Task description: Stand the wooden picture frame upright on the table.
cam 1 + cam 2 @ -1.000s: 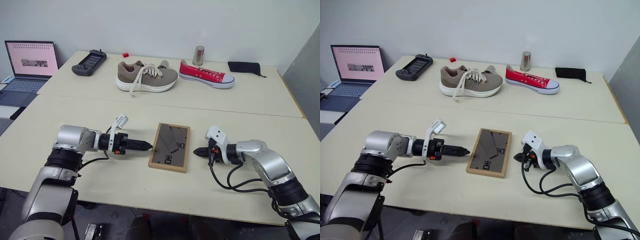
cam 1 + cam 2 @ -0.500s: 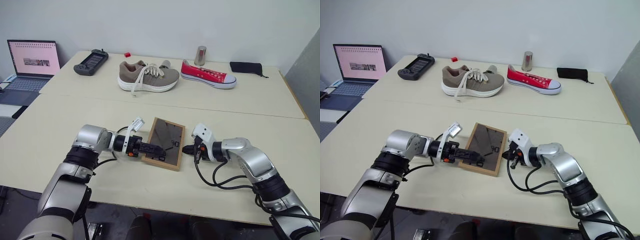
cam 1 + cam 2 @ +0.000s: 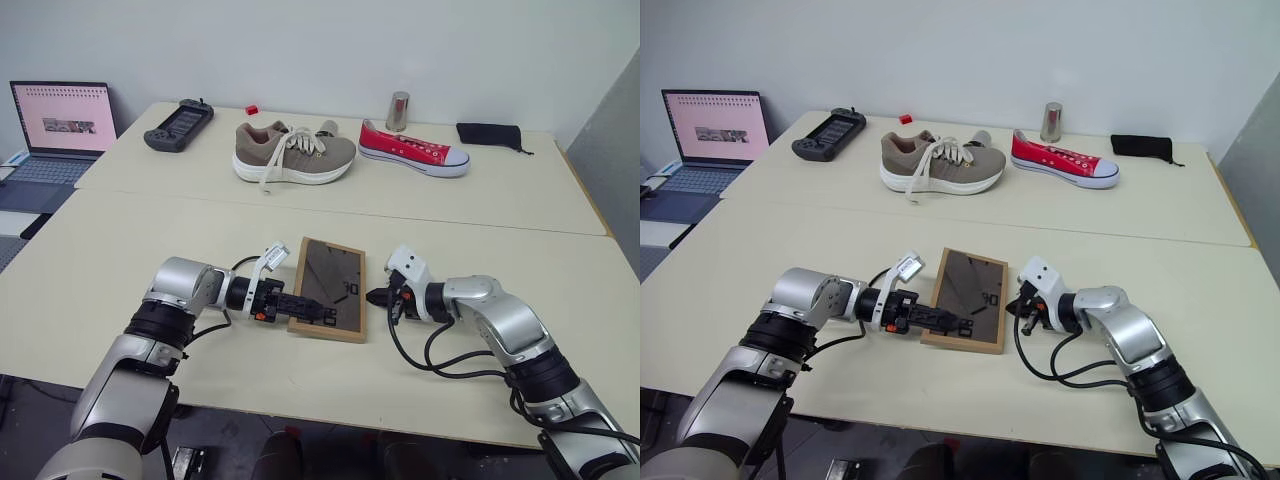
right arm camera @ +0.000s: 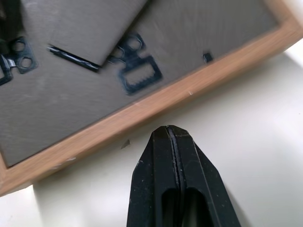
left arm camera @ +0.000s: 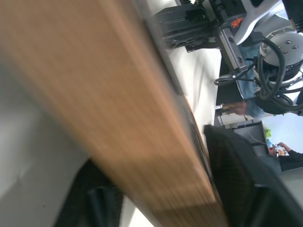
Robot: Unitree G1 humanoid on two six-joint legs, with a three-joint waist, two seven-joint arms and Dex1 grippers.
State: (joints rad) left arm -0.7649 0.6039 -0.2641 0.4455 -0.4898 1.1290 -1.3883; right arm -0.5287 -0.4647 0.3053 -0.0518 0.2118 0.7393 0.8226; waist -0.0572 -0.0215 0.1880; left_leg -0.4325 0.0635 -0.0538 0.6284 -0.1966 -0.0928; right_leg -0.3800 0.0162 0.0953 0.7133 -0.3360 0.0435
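The wooden picture frame (image 3: 327, 288) lies back-up at the lower centre of the desk (image 3: 120, 250). The left hand (image 3: 318, 312) straddles its left rail, 1 finger above and 1 below, partly spread. The right hand (image 3: 376, 296), pressed together, sits just beside the right rail. Best to pinch firmly, then tilt slowly while the right hand braces.

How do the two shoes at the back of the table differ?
The tan shoe is a bulky sneaker with a thick white sole and loose pale laces; the red shoe is a slim, low canvas sneaker with a thin white sole and white toe cap. The tan shoe lies to the robot's left, the red shoe to its right, by a metal cup. Both sit upright on their soles on the far table, clear of the end effectors.
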